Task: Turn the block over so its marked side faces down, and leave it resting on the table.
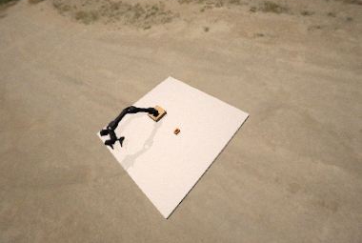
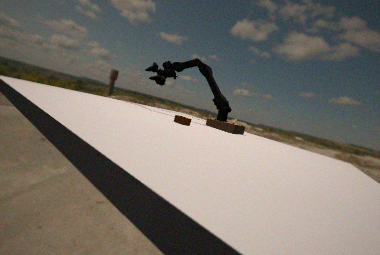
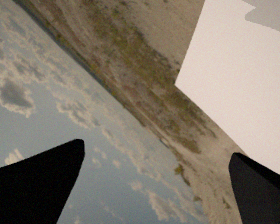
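Observation:
The block point(image 1: 176, 131) point(image 2: 182, 120) is small and orange-brown and rests on the white table point(image 1: 191, 171) point(image 2: 175, 169). In the top view its upper face shows orange with a small dark patch, too small to tell whether this is the mark. In the exterior view only its dark reddish-brown side shows clearly. My gripper point(image 1: 117, 146) point(image 2: 149, 74) point(image 3: 159, 155) is open and empty, held high in the air and well away from the block. In the wrist view the two black fingers stand far apart, and the block is not in view.
The arm's base sits on a brown wooden box point(image 1: 156, 114) point(image 2: 225, 126) on the table. The arm reaches out to the left in the top and exterior views, with its shadow on the table. Sandy ground lies beyond the table's edges.

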Motion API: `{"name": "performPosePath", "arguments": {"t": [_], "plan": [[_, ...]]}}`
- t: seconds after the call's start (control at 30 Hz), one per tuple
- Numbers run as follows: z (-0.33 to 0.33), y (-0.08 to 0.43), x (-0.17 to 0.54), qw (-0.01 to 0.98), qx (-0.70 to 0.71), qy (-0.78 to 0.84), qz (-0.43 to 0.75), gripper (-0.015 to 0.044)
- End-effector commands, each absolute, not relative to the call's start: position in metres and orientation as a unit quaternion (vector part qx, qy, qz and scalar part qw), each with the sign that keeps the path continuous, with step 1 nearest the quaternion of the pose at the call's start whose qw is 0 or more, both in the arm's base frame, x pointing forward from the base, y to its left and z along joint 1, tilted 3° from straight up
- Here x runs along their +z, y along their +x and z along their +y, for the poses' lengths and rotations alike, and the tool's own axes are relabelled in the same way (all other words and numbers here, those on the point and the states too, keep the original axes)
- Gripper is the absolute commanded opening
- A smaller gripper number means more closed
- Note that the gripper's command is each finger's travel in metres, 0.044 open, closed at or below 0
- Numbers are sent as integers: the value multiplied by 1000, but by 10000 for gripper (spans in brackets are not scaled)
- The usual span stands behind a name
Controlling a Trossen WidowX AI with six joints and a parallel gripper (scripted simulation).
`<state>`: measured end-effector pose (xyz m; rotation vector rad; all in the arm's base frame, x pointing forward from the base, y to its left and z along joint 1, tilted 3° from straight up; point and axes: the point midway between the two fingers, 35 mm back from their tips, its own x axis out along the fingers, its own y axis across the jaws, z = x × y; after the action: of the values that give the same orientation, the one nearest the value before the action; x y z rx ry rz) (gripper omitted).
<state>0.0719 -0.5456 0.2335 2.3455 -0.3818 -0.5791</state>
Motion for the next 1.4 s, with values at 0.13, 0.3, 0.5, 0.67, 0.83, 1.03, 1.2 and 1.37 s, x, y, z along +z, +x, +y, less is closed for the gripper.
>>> {"name": "performPosePath", "arguments": {"t": [0.13,0.3,0.5,0.67,0.83,1.03,1.2,1.37], "plan": [[-529,135,219,380,-250,887,-84,440],[-494,210,199,435,-280,856,6,440],[-424,295,175,507,-299,796,139,440],[-352,347,155,571,-300,720,256,440],[-269,379,134,641,-281,600,387,440],[-166,389,112,706,-220,404,538,440],[-82,371,98,729,-129,184,647,440],[-36,352,93,716,-52,16,696,440]]}}
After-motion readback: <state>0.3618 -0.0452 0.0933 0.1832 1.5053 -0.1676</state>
